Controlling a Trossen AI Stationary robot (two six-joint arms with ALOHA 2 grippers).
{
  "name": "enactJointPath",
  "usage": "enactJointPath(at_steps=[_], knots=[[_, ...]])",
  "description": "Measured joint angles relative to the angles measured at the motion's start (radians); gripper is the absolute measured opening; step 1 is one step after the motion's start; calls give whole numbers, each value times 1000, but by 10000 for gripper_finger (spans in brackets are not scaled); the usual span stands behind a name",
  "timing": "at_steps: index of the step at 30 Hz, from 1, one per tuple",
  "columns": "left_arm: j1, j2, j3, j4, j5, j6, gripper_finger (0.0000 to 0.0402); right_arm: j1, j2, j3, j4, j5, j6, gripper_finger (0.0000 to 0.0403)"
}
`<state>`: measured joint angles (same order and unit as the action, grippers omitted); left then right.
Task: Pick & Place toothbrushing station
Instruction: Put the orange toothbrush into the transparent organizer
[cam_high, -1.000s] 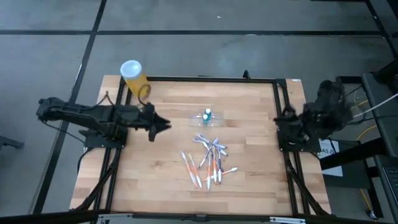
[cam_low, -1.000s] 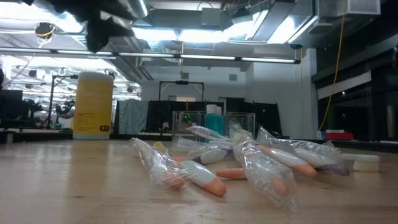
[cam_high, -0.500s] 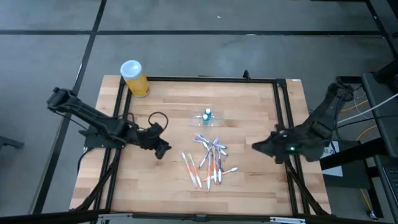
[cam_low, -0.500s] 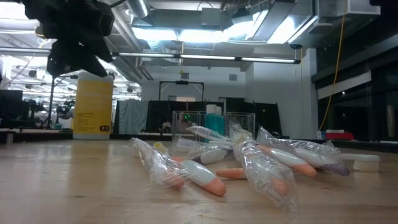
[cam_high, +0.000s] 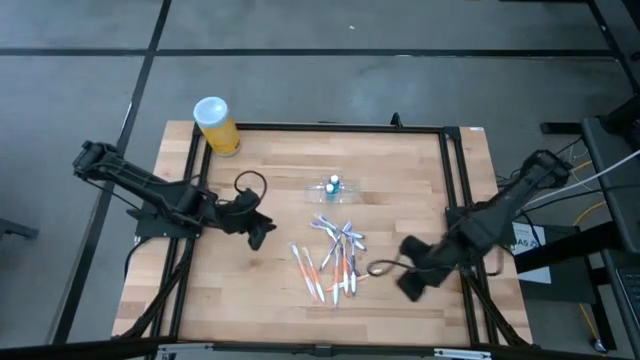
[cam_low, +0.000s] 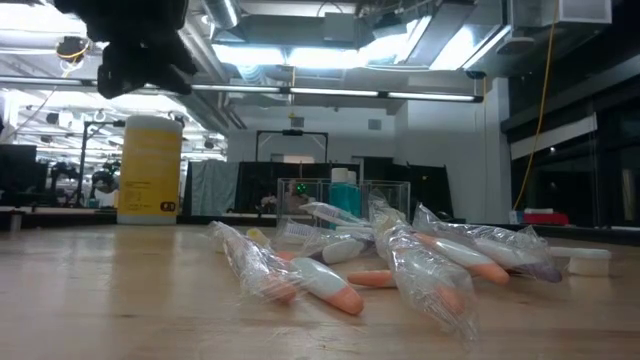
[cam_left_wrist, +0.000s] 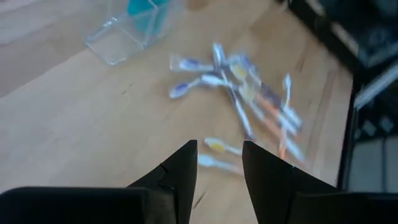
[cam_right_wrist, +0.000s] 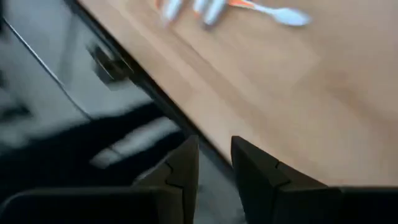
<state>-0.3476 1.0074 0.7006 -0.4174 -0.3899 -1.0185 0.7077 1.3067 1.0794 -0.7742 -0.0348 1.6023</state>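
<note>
a: so what changed from half a second back? the right gripper (cam_high: 408, 284) has swung in over the table (cam_high: 270, 300), now still high near the front right part, just right of the toothbrushes (cam_high: 335, 262). before it was back at the right rail. the left gripper (cam_high: 262, 231) barely shifted, it's over the left-middle of the table, left of the pile.

b: fingers?

a: left wrist view shows its two dark fingers (cam_left_wrist: 180, 174) parted with a gap and nothing between them, so released. the right ones (cam_right_wrist: 249, 168) also stand apart with a narrow gap, empty, though that view is smeared so i'd call it only fairly sure.

b: and the toothbrushing station?

a: the clear holder (cam_high: 333, 187) sits on the table toward the back centre, behind the pile, untouched, with something teal standing in it. both grippers are well apart from it.

b: anything in the way?

a: the wrapped toothbrushes lie between the right gripper and the station. from the low view they cover the holder's lower part (cam_low: 330, 195). yellow cylinder (cam_high: 216, 125) with a white lid stands at the back left corner. it has a dark label patch (cam_low: 167, 208), can't read it.
</note>
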Motion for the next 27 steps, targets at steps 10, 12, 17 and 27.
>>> enactJointPath(at_steps=[10, 12, 17, 27], knots=[[7, -124, 0, 18, -37, -106, 123, 0, 157, -53, 444, 365, 432, 98], [-3, -146, 0, 21, -38, -76, 123, 23, 195, -91, 482, 407, 554, 98], [-42, -186, 0, 33, -42, 76, 123, 80, 320, -165, 837, 690, 714, 98], [-144, -275, 0, 133, 40, 297, 123, -9, 531, 3, 939, 987, 530, 98]])
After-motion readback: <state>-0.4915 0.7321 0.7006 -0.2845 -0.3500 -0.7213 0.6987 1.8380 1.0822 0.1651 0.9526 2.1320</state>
